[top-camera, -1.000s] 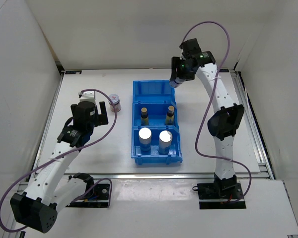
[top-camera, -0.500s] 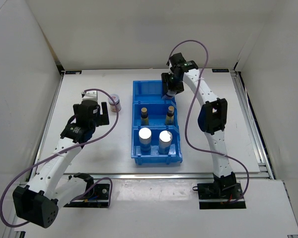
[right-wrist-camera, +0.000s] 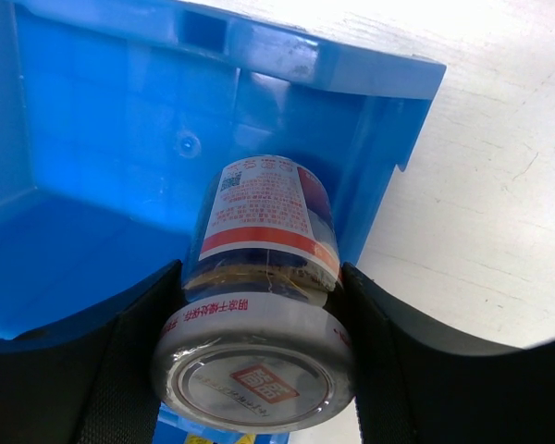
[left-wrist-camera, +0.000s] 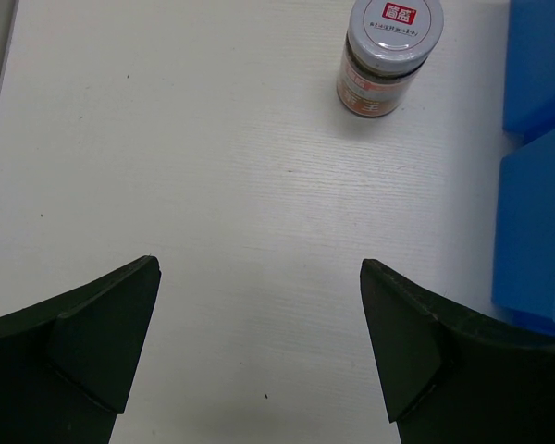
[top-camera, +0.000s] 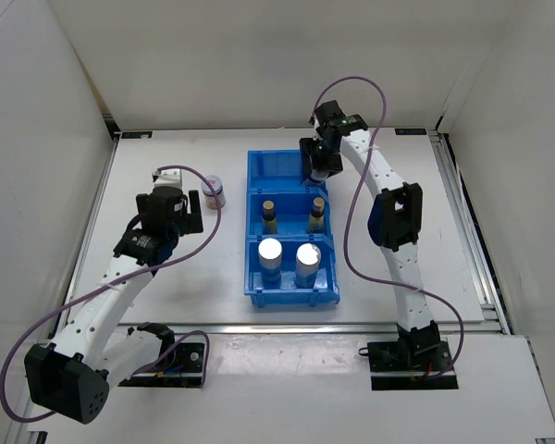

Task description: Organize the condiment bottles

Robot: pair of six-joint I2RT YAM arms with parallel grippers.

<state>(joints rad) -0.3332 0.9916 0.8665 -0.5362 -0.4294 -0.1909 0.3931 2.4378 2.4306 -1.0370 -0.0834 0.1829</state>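
Left gripper [left-wrist-camera: 259, 268]: fingers spread wide, holding nothing, hovering over bare table left of the blue bin [top-camera: 291, 296].

Loose white-lidded jar [left-wrist-camera: 389, 55]: stands upright on the table beyond this gripper, just left of the bin's far compartment. Its lid faces up and its long axis is vertical. In the wrist view it sits right of the gap's centre line.
Risk: if the approach is not re-centred, the right-hand finger may strike the jar and tip it or push it against the bin wall.

Bin contents: two amber bottles [top-camera: 269, 215] in the middle compartment and two silver-lidded shakers [top-camera: 271, 252] in the near one, all upright.

Right gripper [top-camera: 316, 174]: clamped on the second white-lidded jar [right-wrist-camera: 264, 222], with the fingers on its sides just below the lid. The jar is over the right part of the far compartment, close to the right wall. Its lid faces the wrist and its base points down into the bin. The long axis is near vertical with a slight lean. Whether the base touches the floor cannot be told.
Risks: the base may catch the right wall on lowering. If released while leaning or short of the floor, the jar may topple.
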